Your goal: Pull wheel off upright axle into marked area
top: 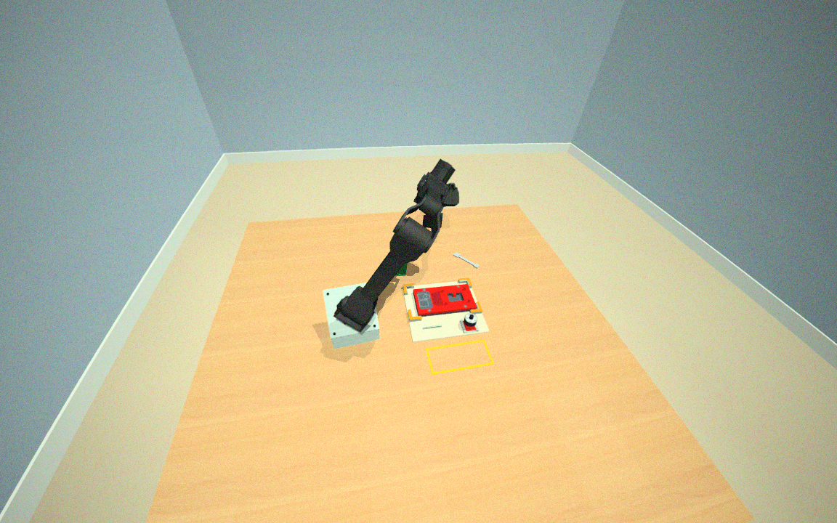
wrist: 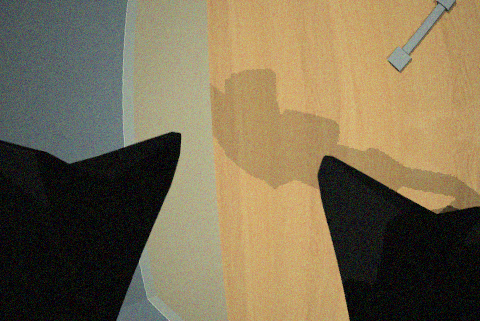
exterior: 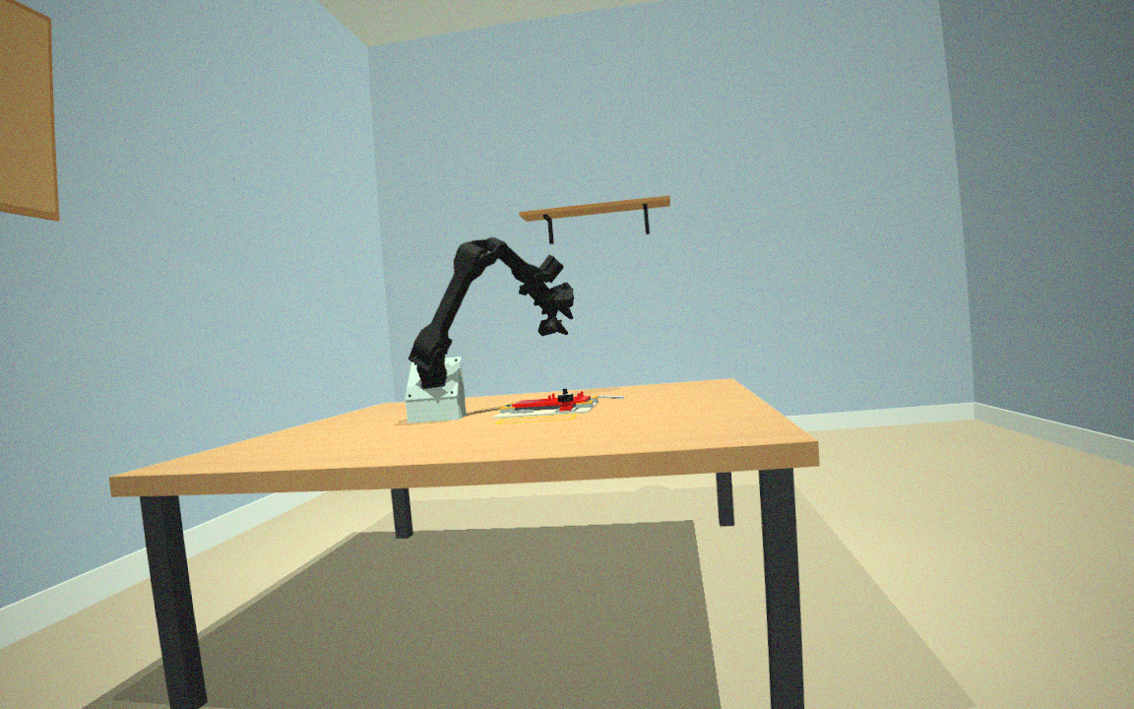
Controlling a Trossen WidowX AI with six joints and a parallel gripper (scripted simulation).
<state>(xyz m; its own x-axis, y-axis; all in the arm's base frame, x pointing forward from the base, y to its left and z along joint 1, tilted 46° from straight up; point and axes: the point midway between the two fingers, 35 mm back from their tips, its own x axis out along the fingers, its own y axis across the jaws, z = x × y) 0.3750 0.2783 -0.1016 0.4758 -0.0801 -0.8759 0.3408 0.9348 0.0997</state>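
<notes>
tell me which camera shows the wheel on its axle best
The top view: the wheel shows from above, sitting on its red base at the corner of the pale board, just behind the yellow marked area. The exterior view shows it only as a small dark bump seen side-on. The wrist view misses it entirely.

The arm [top: 402,253] hides most of a green card [top: 403,269]. The wheel [top: 470,320] (apparently on its axle) is too small to make out clearly.

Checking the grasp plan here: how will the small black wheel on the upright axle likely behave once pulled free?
The small black wheel looks round, so it may roll if released on edge. It appears rigid and light. The open gripper is far above it.
</notes>
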